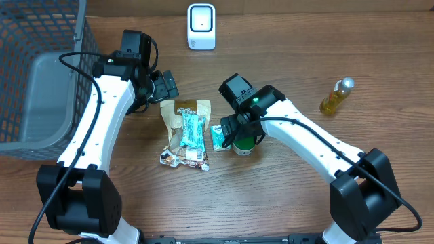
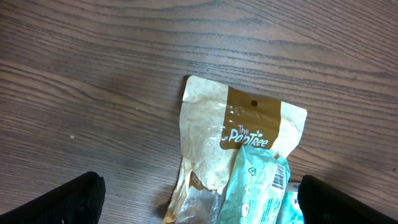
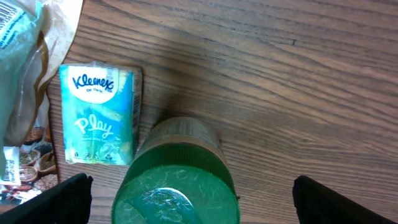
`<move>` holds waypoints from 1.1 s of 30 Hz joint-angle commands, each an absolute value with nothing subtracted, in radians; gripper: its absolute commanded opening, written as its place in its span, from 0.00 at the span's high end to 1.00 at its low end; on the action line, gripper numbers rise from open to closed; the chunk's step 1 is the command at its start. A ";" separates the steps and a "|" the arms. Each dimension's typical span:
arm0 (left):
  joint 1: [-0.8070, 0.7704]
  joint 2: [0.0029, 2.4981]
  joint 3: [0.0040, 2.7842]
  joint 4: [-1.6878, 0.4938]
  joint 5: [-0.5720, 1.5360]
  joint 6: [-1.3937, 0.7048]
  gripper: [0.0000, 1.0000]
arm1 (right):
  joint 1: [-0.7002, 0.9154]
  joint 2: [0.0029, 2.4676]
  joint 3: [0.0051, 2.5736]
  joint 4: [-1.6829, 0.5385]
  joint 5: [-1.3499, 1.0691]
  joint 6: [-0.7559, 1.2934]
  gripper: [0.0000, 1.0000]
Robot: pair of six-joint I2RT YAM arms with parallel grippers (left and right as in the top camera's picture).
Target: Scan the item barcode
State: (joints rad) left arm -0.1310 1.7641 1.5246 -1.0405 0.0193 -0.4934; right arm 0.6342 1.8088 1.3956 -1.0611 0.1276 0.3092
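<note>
Barely started, I judge: left claw (image 1: 167, 87) and right claw (image 1: 234, 131) gape empty; jar (image 3: 177, 180) sits mid bench (image 1: 285, 203), scanner (image 1: 201, 26) at far edge.

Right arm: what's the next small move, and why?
Probably lower the right gripper straight down around the green-lidded jar and close. Its jaws stand wide open with the lid roughly centred between them in the wrist view, nothing held yet. The Kleenex pack lies close beside the jar, so descend without drifting toward it.

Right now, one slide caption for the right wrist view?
Open right gripper over green-lidded jar, Kleenex pack beside it.
</note>
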 commanded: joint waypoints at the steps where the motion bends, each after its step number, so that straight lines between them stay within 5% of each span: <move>1: -0.131 1.766 1.540 -1.039 0.019 -0.482 0.00 | 0.631 1.794 1.386 -1.051 0.080 0.306 0.00; 22: -0.131 1.766 1.540 -1.039 0.019 -0.482 0.00 | 0.626 1.794 1.244 -0.947 0.172 0.352 0.06; 33: -0.131 1.766 1.540 -1.039 0.019 -0.482 0.00 | 0.626 1.794 1.244 -0.953 0.153 0.370 0.00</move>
State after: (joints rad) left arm -0.1310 1.7641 1.5246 -1.0405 0.0193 -0.4934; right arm 0.6296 1.8088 1.2469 -0.9524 0.1425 0.3569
